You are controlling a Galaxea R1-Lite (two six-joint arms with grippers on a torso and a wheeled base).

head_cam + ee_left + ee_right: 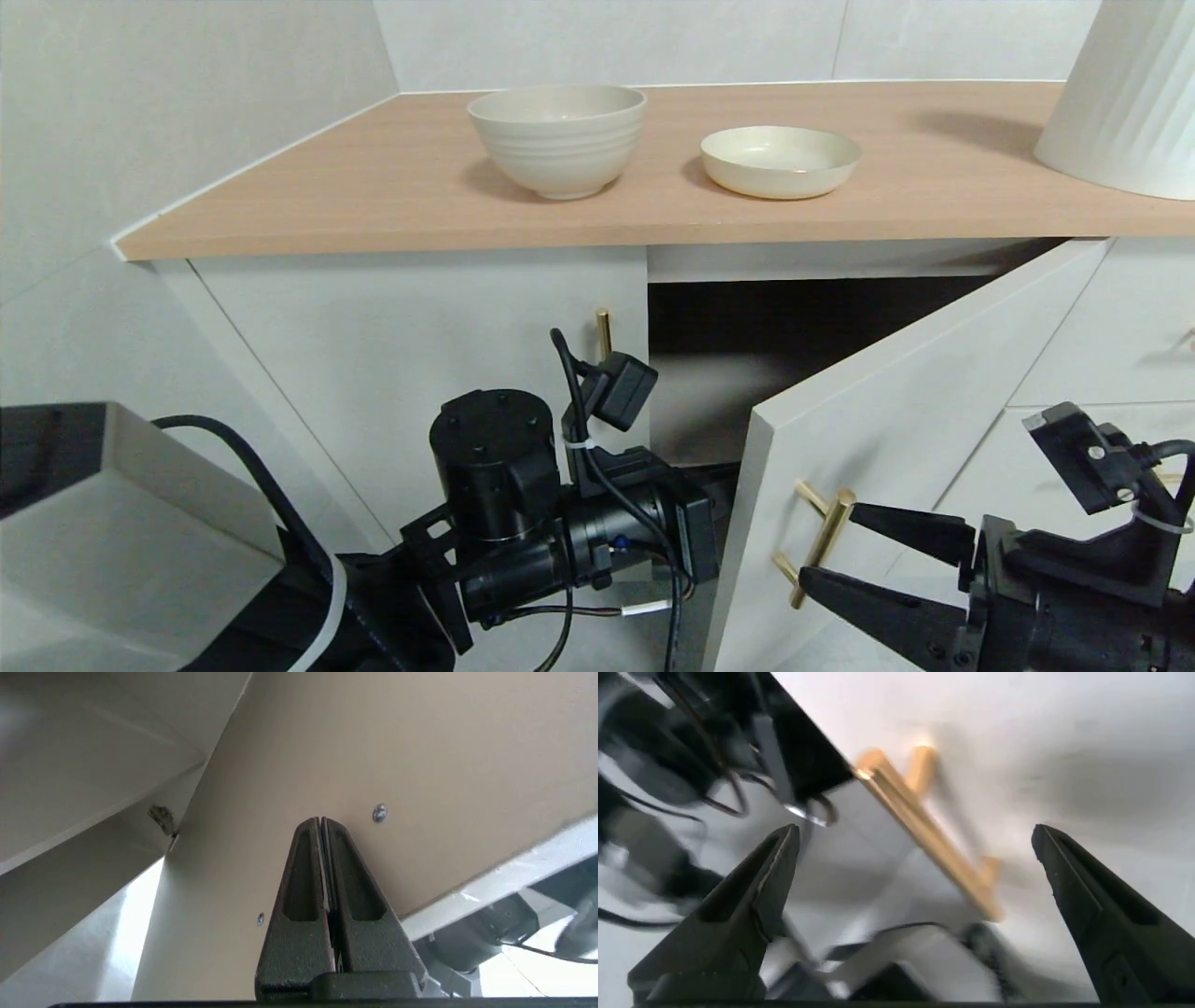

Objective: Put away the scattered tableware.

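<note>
A large ribbed cream bowl [557, 135] and a shallow cream dish [780, 161] stand on the wooden countertop [373, 187]. Below them the cabinet's right door [896, 411] stands partly open. My right gripper [829, 545] is open, its fingers on either side of the door's brass handle [822, 546]; the right wrist view shows that handle [943, 854] between the spread fingers of the gripper [915, 835]. My left arm reaches into the gap behind the door. There my left gripper [320, 826] is shut with nothing in it, its tips close against the door's inner face [420, 756].
A tall white ribbed vessel [1130, 103] stands on the counter at the far right. The left cabinet door [420, 355] is closed, with its own brass handle [603, 331]. White drawers [1111, 327] lie to the right of the open door. The cabinet's inside [794, 317] is dark.
</note>
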